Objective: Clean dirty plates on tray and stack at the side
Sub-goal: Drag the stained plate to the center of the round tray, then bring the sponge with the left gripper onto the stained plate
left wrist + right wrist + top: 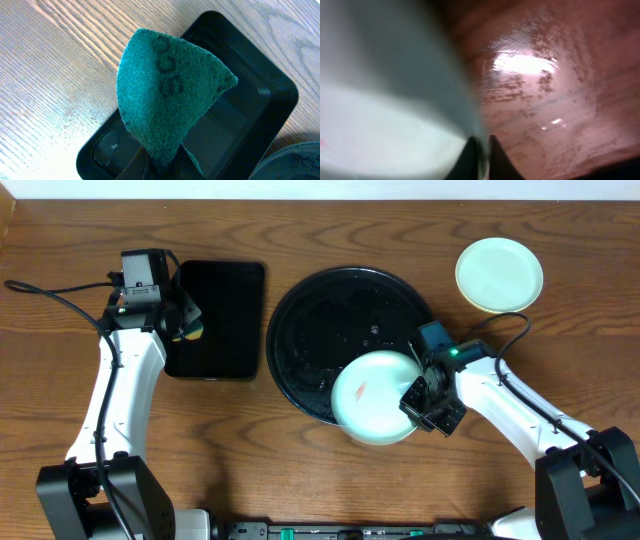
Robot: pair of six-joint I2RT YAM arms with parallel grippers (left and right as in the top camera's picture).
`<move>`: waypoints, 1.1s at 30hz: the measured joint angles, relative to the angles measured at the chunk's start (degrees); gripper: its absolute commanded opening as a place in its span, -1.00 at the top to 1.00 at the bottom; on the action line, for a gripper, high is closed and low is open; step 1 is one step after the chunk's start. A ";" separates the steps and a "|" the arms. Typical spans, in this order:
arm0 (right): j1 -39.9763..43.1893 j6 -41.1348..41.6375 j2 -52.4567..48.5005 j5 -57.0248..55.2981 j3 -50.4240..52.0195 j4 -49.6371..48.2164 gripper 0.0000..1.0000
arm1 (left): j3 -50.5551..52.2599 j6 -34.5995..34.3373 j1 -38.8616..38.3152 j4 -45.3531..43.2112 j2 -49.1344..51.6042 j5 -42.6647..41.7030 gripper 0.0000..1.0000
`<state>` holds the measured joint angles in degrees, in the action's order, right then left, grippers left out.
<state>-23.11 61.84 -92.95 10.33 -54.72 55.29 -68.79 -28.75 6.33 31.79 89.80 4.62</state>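
Note:
My right gripper (418, 398) is shut on the rim of a pale mint-blue plate (375, 395) with a small orange-red smear, held tilted over the front rim of the round black tray (300, 330). In the right wrist view the fingers (481, 150) pinch the plate's edge (385, 115). A second mint-blue plate sits on a pale yellow plate (499, 275) on the wood tabletop at the back right. My left gripper (188, 322) is shut on a green scouring pad (167, 95) above the rectangular black tray (215, 320).
The rectangular black tray (260, 115) lies left of the round tray, whose rim shows in the left wrist view (295, 162). Brown wood tabletop (300, 480) surrounds both trays.

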 measured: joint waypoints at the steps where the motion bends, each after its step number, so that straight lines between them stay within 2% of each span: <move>1: -0.02 -0.66 0.00 0.24 -0.31 -0.09 0.97 | 0.00 0.00 0.00 -0.07 0.00 0.00 0.83; 10: -0.22 -7.96 -0.02 -2.19 -7.48 -3.67 0.97 | 0.00 0.00 0.00 -0.33 0.00 0.00 0.82; 21: -0.20 -18.91 -2.36 -8.57 -10.32 -24.33 0.98 | 0.00 1.57 0.00 -1.64 0.00 -4.94 0.83; 26: -0.13 -30.77 -8.98 -1.97 -10.51 -32.33 0.98 | 0.00 4.04 0.00 -2.45 0.00 -10.47 0.85; 33: 3.02 -36.85 -17.09 7.98 -10.49 -29.77 0.98 | 0.00 5.25 -1.99 -3.85 0.00 -15.80 0.84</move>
<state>-20.10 24.99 -110.04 18.31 -65.21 25.52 -68.79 -23.51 4.34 27.94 89.80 -11.18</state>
